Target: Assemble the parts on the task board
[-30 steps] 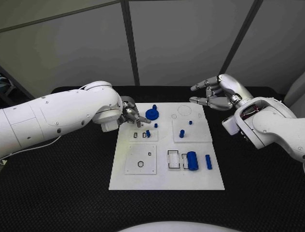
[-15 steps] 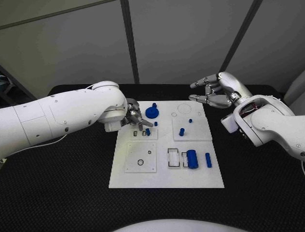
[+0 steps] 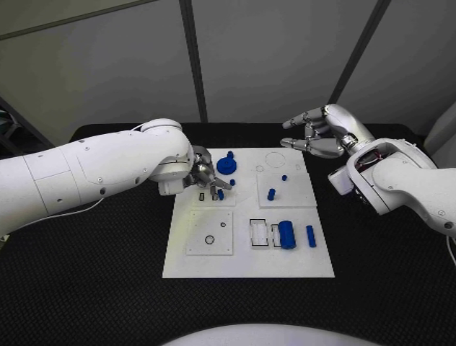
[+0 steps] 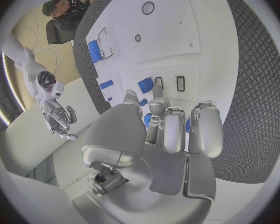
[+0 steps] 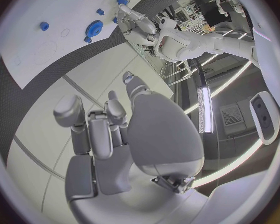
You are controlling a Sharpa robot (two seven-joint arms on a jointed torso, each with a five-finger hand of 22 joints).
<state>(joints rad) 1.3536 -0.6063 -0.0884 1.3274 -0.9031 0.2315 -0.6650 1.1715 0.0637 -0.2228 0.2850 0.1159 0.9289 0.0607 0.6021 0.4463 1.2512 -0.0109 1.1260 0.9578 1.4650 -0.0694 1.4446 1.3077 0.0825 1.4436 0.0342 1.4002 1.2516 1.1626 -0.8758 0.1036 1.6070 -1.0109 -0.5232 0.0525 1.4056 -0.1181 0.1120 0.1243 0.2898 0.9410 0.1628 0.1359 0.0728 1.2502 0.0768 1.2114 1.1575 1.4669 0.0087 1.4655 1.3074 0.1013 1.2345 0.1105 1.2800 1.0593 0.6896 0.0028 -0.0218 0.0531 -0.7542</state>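
left robot hand (image 3: 206, 175) on blue part (image 3: 221, 194)

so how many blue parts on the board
8 visible: round one, small one behind it, two pegs by left hand, two pegs far right, cylinder and bar near right; it may hide more.

head view looks down on task board (image 3: 249, 245) from above; both wrist views close behind own hand, sharing board.

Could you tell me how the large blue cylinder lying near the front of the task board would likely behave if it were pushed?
The blue cylinder lies on its side on the flat task board, so it would probably roll. It looks rigid and smooth, perhaps slippery to grip.
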